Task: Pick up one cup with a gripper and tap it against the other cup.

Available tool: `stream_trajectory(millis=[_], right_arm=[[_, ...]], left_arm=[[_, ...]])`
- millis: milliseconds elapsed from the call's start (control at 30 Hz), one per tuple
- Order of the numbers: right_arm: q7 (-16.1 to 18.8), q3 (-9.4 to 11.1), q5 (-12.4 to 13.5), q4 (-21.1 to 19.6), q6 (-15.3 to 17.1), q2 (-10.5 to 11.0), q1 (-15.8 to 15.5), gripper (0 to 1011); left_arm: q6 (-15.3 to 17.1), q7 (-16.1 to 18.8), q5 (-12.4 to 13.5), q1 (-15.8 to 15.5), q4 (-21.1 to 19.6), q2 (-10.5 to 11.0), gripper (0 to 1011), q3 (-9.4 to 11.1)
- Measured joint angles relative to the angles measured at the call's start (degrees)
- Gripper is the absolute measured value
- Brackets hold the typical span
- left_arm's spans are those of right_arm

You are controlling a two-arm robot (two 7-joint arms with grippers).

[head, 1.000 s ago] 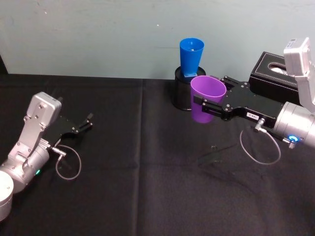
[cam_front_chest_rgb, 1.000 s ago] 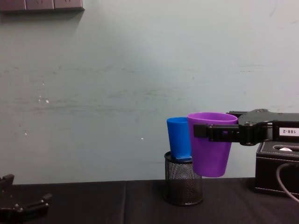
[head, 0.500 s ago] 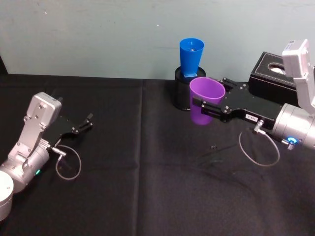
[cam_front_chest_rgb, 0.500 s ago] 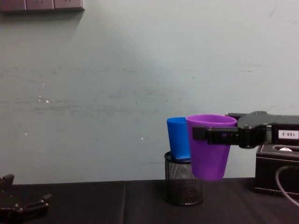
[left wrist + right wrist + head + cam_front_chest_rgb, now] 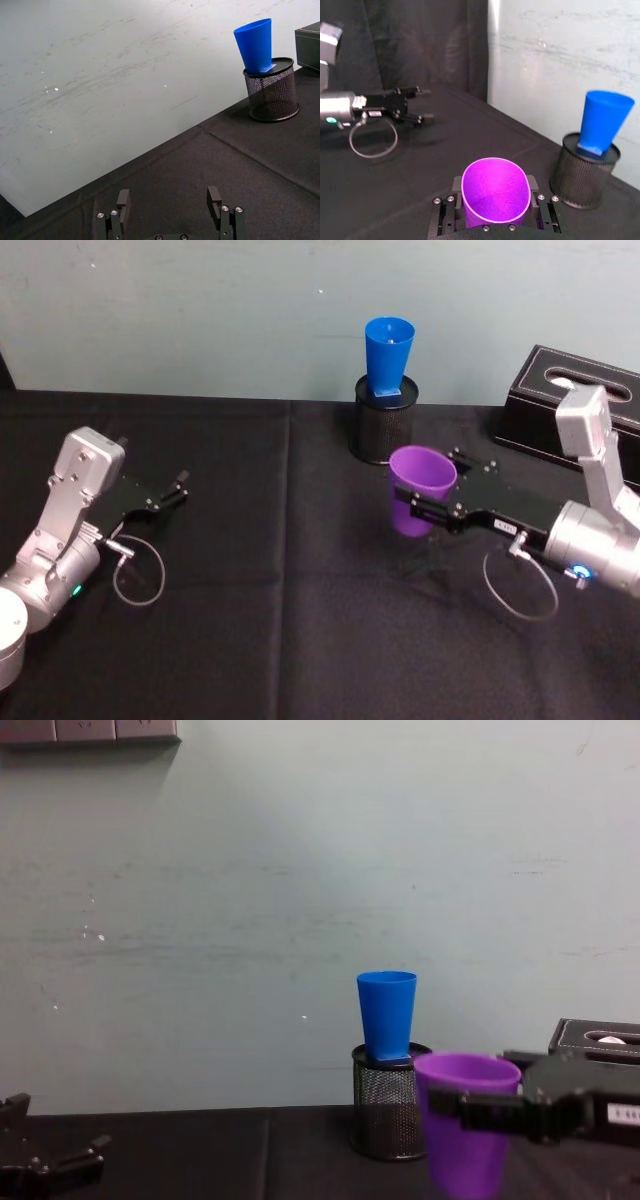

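Head view: right gripper (image 5: 415, 508) clamped on the purple cup (image 5: 420, 489), one finger either side of its body just under the rim, cup upright, mouth up, held over the black tablecloth (image 5: 260, 640). Sits nearer than the black wire-mesh pen holder (image 5: 385, 420) and a little to its right, clear of it. Blue cup (image 5: 388, 355) standing upright on top of that holder, far side of the table, close to the pale wall; no contact with the purple cup. Black box (image 5: 575, 405) to the far right, beside the holder.

Chest view: purple cup (image 5: 467, 1135) low, its rim below the top of the mesh holder (image 5: 385, 1115), blue cup (image 5: 386, 1015) higher and to the left, a clear gap between the two.

Right wrist view: purple cup (image 5: 495, 197) gripped between the black fingers (image 5: 444, 215), blue cup (image 5: 602, 122) well beyond.

Left gripper (image 5: 165, 495) resting at the left of the table, well apart from both cups; left wrist view: fingers (image 5: 123, 204) spread apart, nothing between them.
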Motion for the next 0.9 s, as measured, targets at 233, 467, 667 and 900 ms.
stream_trajectory(millis=[233, 467, 667, 900], right_arm=[[0.04, -0.51, -1.35, 3.68, -3.35, -0.92, -0.76, 735], [0.43, -0.86, -2.73, 5.58, -5.0, -1.57, -1.27, 735], [0.53, -0.93, -3.91, 6.18, -6.09, -1.82, -1.7, 735], [0.74, -0.77, -4.81, 7.06, -6.95, -2.33, -1.89, 735]], left_arm=[[0.0, 0.0, 0.0, 0.0, 0.0, 0.0, 1005, 0.0], [0.0, 0.0, 0.0, 0.0, 0.0, 0.0, 1005, 0.0], [0.0, 0.0, 0.0, 0.0, 0.0, 0.0, 1004, 0.0], [0.0, 0.0, 0.0, 0.0, 0.0, 0.0, 1005, 0.0]])
